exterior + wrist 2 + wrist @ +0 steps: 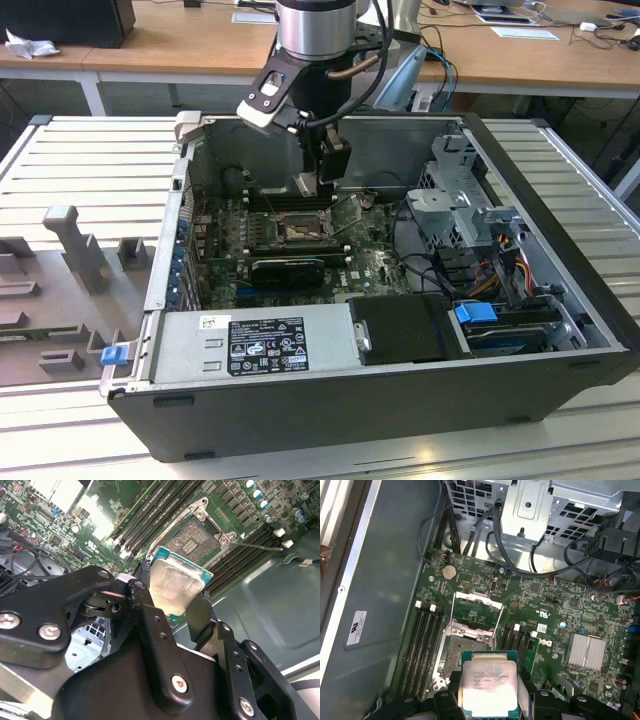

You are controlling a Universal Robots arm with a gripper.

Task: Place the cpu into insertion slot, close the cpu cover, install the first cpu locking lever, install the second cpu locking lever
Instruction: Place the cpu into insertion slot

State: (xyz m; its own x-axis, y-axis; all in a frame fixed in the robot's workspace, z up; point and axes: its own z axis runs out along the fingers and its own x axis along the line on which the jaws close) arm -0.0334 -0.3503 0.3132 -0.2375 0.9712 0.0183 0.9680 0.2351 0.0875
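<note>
My gripper (pixel 172 605) is shut on the cpu (pixel 175 582), a flat square chip with a pale silvery face, gripped by two opposite edges between black fingers (pixel 142 597). It hangs just above the insertion slot (pixel 465 652), partly overlapping its near edge in the first wrist view, where the cpu (pixel 487 685) also shows. The insertion slot (pixel 195 535) has a dark centre and a grey metal rim. The cpu cover (pixel 477 611) lies flipped open beside the slot. In the exterior view the gripper (pixel 312 185) sits low inside the computer case over the insertion slot (pixel 300 232).
Long black memory slots (pixel 422 640) flank the socket on both sides. A black expansion card (pixel 285 270), a power supply (pixel 250 345), a metal drive cage (pixel 460 210) with cables and a silver heatsink (pixel 587 652) crowd the case. The case walls (pixel 175 230) enclose it.
</note>
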